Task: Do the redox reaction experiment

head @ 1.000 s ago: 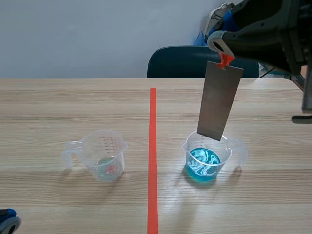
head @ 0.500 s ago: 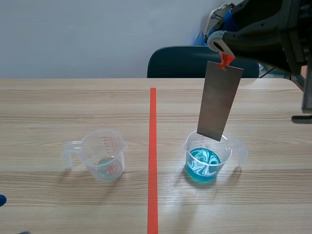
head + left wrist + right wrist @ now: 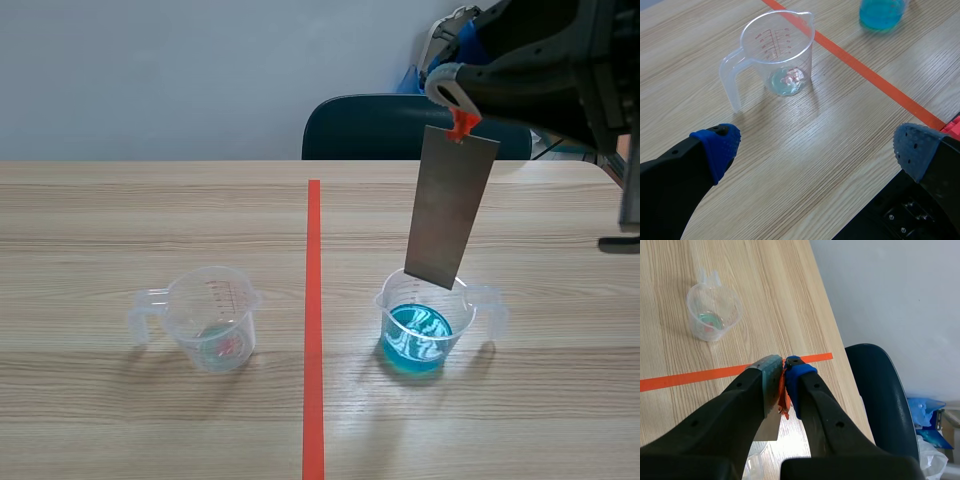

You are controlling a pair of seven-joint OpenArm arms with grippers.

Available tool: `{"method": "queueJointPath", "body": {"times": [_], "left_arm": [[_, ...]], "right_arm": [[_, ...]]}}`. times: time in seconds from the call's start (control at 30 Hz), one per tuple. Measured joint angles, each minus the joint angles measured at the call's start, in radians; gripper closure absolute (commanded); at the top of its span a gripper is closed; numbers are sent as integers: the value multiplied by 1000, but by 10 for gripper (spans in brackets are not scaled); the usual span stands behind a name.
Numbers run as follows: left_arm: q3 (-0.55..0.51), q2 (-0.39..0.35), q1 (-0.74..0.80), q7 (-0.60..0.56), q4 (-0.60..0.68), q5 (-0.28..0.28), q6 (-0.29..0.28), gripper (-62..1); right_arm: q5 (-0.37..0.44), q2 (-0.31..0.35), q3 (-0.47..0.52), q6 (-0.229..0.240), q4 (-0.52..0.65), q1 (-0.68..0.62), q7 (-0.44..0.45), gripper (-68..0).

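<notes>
Before me, the wooden table (image 3: 120,220) carries a clear cup (image 3: 213,320) at lower left. A blue-filled cup (image 3: 425,332) stands right of centre.

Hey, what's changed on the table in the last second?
The left end effector opened in place, its finger leaving the scene view's lower left corner. Nothing was grasped or released. The right end effector stays shut on the orange clip of the metal strip above the cup of blue liquid; it and the clear cup unmoved.
</notes>
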Motion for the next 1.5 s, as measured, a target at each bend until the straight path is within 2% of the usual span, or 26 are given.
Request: {"method": "queueJointPath", "body": {"times": [0.1,0.2,1.5], "left_arm": [[0,0,0,-1,0,-43,0,-623],[0,0,0,-1,0,-48,0,-623],[2,2,-39,0,0,-47,-1,-623]], "right_arm": [[0,0,0,0,0,0,0,-6],[0,0,0,0,0,0,0,-6],[0,0,0,0,0,0,0,-6]]}}
